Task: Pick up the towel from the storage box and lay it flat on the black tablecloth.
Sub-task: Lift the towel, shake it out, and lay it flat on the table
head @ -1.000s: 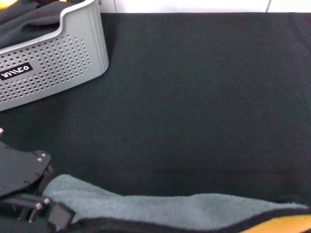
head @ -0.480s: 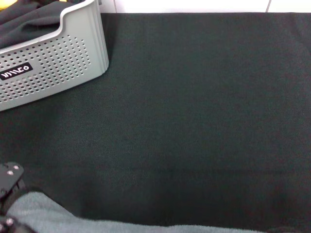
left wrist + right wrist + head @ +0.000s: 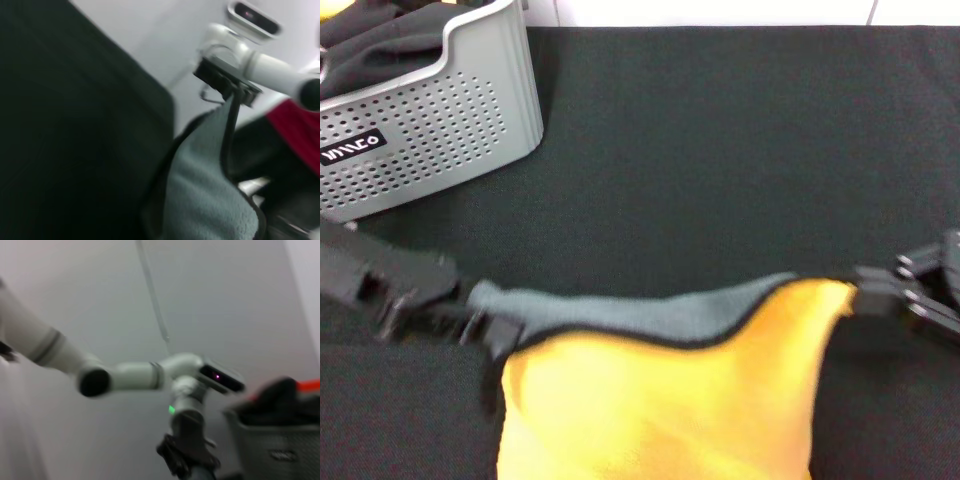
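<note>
The left gripper (image 3: 485, 322), lower left, pinches one towel (image 3: 660, 400) corner; the right gripper (image 3: 865, 296), at right, pinches the other. The towel hangs stretched between them, yellow face forward, over the black tablecloth (image 3: 720, 150). The storage box (image 3: 430, 130) sits upper left.

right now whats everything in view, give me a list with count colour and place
towel: one, yellow-orange face with grey back and black trim, stretched between both grippers above the near part of the tablecloth
storage box: one, light grey perforated, far left corner
dark cloth: one, black, bunched inside the storage box
black tablecloth: one, covers the table
left gripper: shut on the towel's left corner
right gripper: shut on the towel's right corner
</note>
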Controlling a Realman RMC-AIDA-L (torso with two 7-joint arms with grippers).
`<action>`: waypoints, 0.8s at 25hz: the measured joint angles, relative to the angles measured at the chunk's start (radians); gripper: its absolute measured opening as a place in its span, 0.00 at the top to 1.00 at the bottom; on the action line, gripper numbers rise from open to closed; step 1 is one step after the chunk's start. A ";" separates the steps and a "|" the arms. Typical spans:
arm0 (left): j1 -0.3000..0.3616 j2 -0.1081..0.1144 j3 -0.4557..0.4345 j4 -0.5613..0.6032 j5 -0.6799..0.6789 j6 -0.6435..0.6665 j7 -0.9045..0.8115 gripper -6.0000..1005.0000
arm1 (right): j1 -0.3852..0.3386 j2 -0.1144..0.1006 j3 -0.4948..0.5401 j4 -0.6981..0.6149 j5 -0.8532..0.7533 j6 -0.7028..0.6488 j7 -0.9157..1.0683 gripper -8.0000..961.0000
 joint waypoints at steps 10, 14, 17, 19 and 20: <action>-0.066 -0.093 -0.289 -0.006 0.293 -0.246 -0.010 0.99 | 0.099 0.009 -0.005 0.082 -0.103 0.311 -0.055 0.99; -0.081 -0.105 -0.286 -0.009 0.324 -0.319 -0.026 0.98 | 0.118 0.009 -0.012 0.085 -0.104 0.393 -0.048 0.99; -0.096 -0.120 -0.286 -0.011 0.364 -0.367 -0.038 0.98 | 0.146 0.009 -0.013 0.111 -0.104 0.458 -0.045 0.99; -0.108 -0.130 -0.286 -0.013 0.398 -0.401 -0.052 0.98 | 0.169 0.008 -0.013 0.136 -0.108 0.504 -0.044 0.99; -0.115 -0.135 -0.286 -0.015 0.411 -0.413 -0.057 0.98 | 0.181 0.008 -0.013 0.147 -0.111 0.520 -0.044 0.99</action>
